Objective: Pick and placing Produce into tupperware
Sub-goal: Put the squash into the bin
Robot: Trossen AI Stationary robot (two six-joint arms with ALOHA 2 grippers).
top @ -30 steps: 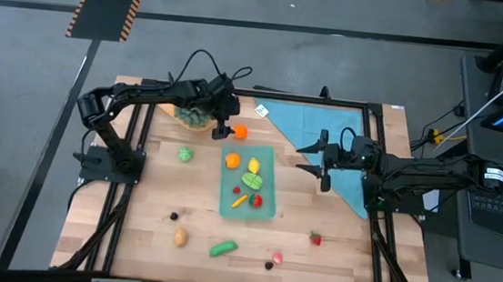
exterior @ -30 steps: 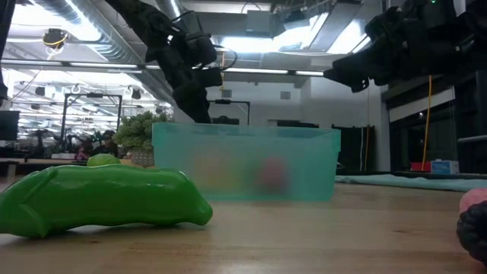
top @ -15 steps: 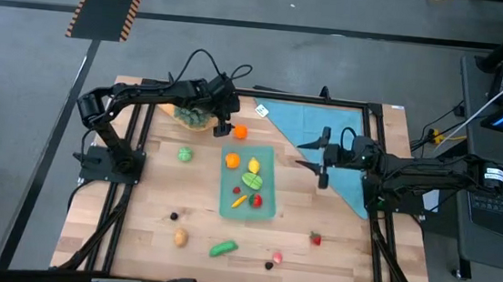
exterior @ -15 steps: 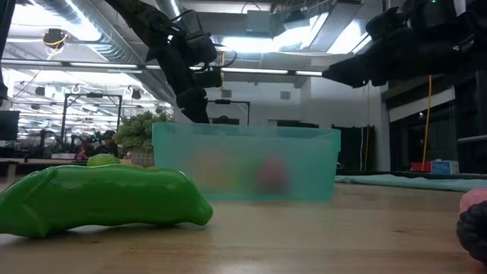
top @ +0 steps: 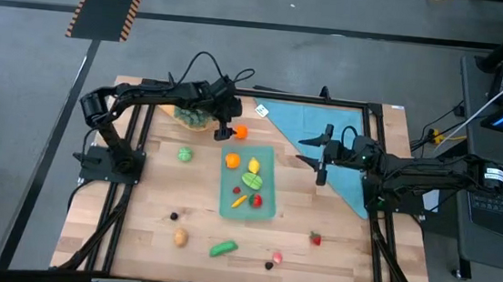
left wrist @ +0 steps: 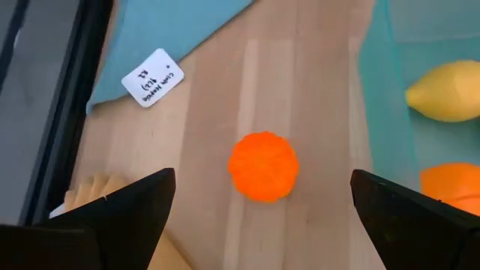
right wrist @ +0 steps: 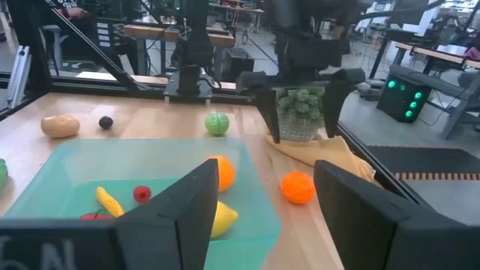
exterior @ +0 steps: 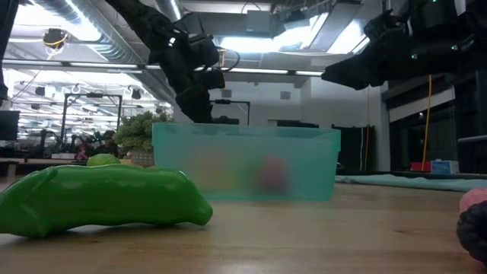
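The teal tupperware (top: 250,185) stands mid-table and holds several toy pieces, among them an orange one (top: 231,160), a yellow one (top: 254,166) and a red one (top: 256,199). A round orange fruit (top: 239,132) lies on the wood just beyond its far-left corner. My left gripper (top: 225,128) is open beside that fruit, on its left; in the left wrist view the fruit (left wrist: 262,166) lies ahead between the spread fingers, untouched. My right gripper (top: 321,161) is open and empty, above the table to the right of the tupperware.
Loose produce lies on the wood: a green ball (top: 184,154), a brown piece (top: 180,237), a green pod (top: 222,247), a strawberry (top: 315,239), a pink piece (top: 277,256). A leafy bunch (top: 194,115) sits on a tan cloth. The light-blue cloth (top: 325,129) and a white card (top: 261,111) lie far right.
My left gripper has edged a little toward the table's right, closer to the orange fruit. My right gripper has drifted slightly toward the far edge. No object has moved.
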